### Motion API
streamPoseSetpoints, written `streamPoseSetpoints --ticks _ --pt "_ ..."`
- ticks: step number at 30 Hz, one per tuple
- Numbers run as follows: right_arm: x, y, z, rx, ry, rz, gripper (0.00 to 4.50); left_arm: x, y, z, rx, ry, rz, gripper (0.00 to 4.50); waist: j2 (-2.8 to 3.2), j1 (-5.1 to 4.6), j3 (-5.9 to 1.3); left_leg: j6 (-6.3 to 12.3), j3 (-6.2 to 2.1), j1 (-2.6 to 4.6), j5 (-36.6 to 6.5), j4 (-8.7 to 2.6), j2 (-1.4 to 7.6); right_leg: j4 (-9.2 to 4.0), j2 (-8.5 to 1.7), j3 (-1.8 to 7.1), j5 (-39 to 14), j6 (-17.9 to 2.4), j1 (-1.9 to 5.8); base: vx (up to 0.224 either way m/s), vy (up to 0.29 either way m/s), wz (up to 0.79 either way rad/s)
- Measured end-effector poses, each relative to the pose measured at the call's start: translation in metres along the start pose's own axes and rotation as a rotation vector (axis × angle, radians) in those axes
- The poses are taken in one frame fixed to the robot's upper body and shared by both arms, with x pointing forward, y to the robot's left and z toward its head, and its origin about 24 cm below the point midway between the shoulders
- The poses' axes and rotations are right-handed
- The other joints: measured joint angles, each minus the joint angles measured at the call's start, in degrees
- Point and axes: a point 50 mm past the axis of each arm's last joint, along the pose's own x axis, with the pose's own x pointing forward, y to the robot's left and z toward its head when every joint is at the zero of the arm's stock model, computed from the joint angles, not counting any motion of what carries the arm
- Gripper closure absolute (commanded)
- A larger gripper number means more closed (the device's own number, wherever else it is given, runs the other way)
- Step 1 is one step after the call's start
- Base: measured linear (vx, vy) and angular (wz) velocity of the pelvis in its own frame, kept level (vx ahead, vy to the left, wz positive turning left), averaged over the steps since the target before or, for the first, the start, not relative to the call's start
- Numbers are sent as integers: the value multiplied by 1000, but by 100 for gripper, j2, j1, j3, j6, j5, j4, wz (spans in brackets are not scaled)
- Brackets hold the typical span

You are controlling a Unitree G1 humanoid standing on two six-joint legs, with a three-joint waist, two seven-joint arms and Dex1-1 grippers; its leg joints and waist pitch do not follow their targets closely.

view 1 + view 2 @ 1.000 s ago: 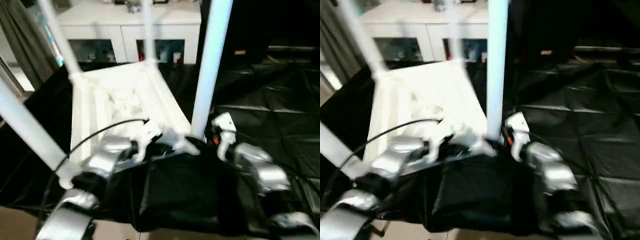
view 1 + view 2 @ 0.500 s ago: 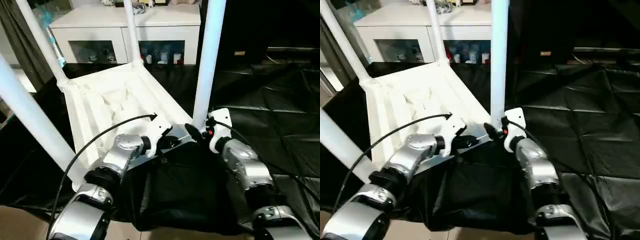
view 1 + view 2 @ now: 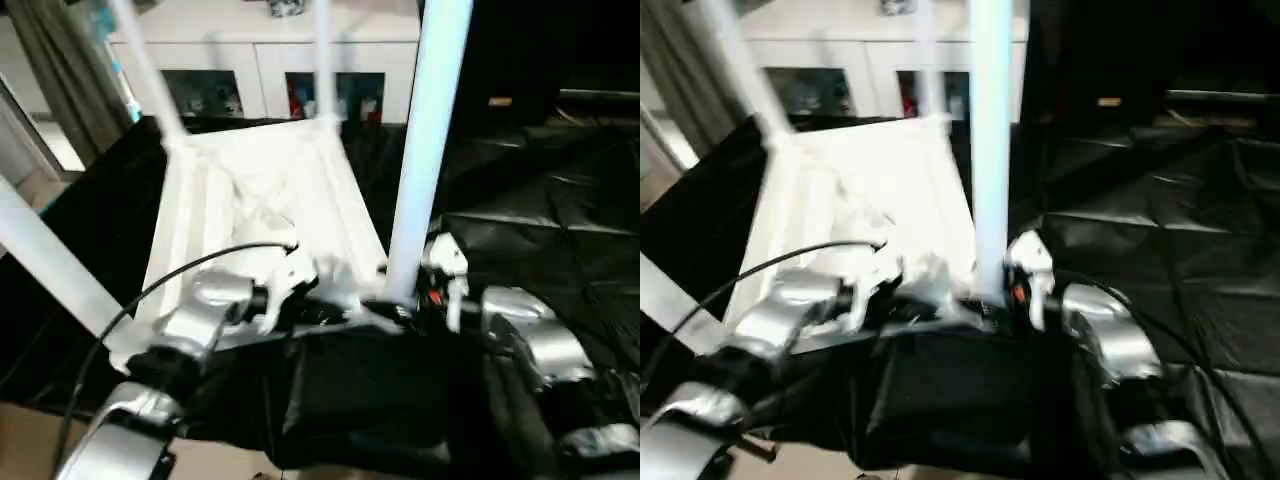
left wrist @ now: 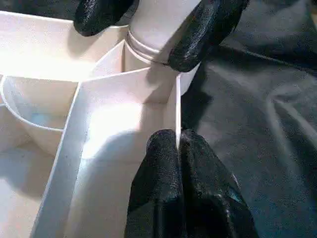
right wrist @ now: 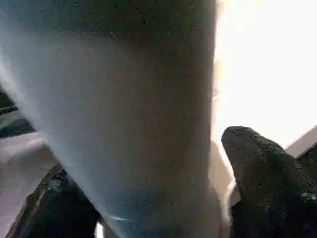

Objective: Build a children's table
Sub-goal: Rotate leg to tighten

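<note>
The children's table (image 3: 262, 200) lies upside down on the black cloth, its ribbed underside facing up and its white legs standing upward. My left gripper (image 4: 178, 144) is shut on the thin rim wall near the table's front right corner. Just beyond it rises the near right leg (image 3: 420, 150) from its corner socket (image 4: 153, 54). My right gripper (image 3: 405, 300) is open, one black finger on each side of that leg's base, with a small gap showing at one finger (image 5: 257, 168).
A black-draped table (image 3: 550, 190) carries the work and spreads to the right. Behind stands a white glass-door cabinet (image 3: 270, 60). A grey curtain (image 3: 55, 80) hangs at the far left. A black cable (image 3: 190, 272) arcs over my left forearm.
The head view has shifted and tilted. Both grippers stay at the table's near right corner, left on the rim, right around the leg's base.
</note>
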Motion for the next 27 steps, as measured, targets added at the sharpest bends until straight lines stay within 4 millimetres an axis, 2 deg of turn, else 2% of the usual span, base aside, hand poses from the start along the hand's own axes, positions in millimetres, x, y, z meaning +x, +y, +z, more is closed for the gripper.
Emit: streamPoseSetpoints --ticks 1,2,4,6,9,13,14,17,19,24,27 --pt "-1 1 0 3 1 13 77 -1 0 -1 0 4 -4 450 -2 0 1 0 1 0 1 2 0 2 0 3 0 0 0 0 0 0" --pt "-2 2 -1 6 4 24 102 -2 -1 -1 -1 8 -9 450 -5 -3 4 0 1 0 1 8 0 6 0 7 1 0 2 0 0 0" --pt "-3 4 -2 15 5 47 102 -3 -2 -2 -2 11 -19 450 -16 -7 10 0 2 4 2 10 0 7 0 10 1 -1 5 0 0 0" --pt "-3 6 -3 26 0 72 135 -5 -3 -3 -5 13 -23 450 -24 -20 14 0 3 4 2 11 0 8 0 11 1 -1 5 0 0 0" --pt "-2 9 -2 32 3 101 147 -7 -4 -3 -9 13 -25 450 -30 -22 18 0 3 3 1 8 0 7 0 10 1 -1 4 0 0 0" --pt "2 9 -2 29 -2 66 182 -5 -4 -3 -9 5 -7 450 -30 -35 17 0 3 7 2 7 1 10 1 9 1 0 4 0 0 0" --pt "8 7 -3 29 -8 1 185 -2 -2 -2 -5 0 37 450 -30 -42 14 -1 3 17 3 8 1 12 2 10 1 -1 11 0 0 0" --pt "21 -10 -3 71 -48 -278 193 10 10 2 -21 -20 196 450 -32 -152 15 -8 2 46 7 15 -2 10 1 16 -16 28 29 0 0 0" --pt "27 -16 -2 97 -67 -402 197 18 14 6 -26 -27 254 450 -29 -202 13 -9 1 49 7 13 -7 0 0 22 -19 33 30 0 0 0" --pt "39 -21 -4 171 -100 -621 197 37 20 12 -42 -35 362 450 -1 -207 -5 -9 -1 58 7 10 -13 -10 0 29 -21 36 46 0 0 0" --pt "44 -22 -4 179 -101 -684 197 41 20 12 -51 -39 391 450 28 -218 -24 -9 -1 58 7 11 -17 -16 0 34 -21 36 47 0 0 0"
